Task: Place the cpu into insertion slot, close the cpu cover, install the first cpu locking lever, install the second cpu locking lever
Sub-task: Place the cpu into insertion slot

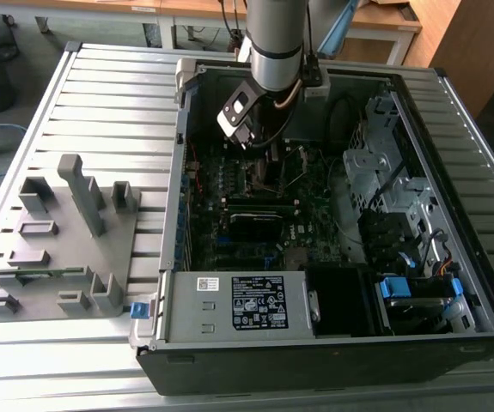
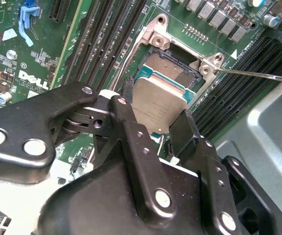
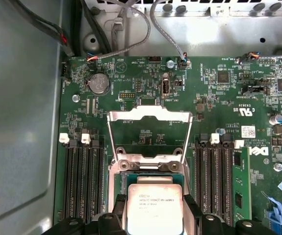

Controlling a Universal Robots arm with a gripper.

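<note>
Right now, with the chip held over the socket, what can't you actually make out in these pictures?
1. Whether the cpu touches the insertion slot: in both wrist views, the cpu covers the slot's near part.
2. The cpu's near edge and the gripper's hold on it: first wrist view, cut off by the picture's edge.
3. The cpu and slot, exterior view: too small, shadowed under the arm.

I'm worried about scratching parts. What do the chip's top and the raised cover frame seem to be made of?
The chip, gripped by the end effector, seems topped with dull silver-grey metal: matte, softly reflective, with print on it. The cover frame looks like thin sheet metal, probably steel, brighter and smoother: it glints and has folded edges.
</note>
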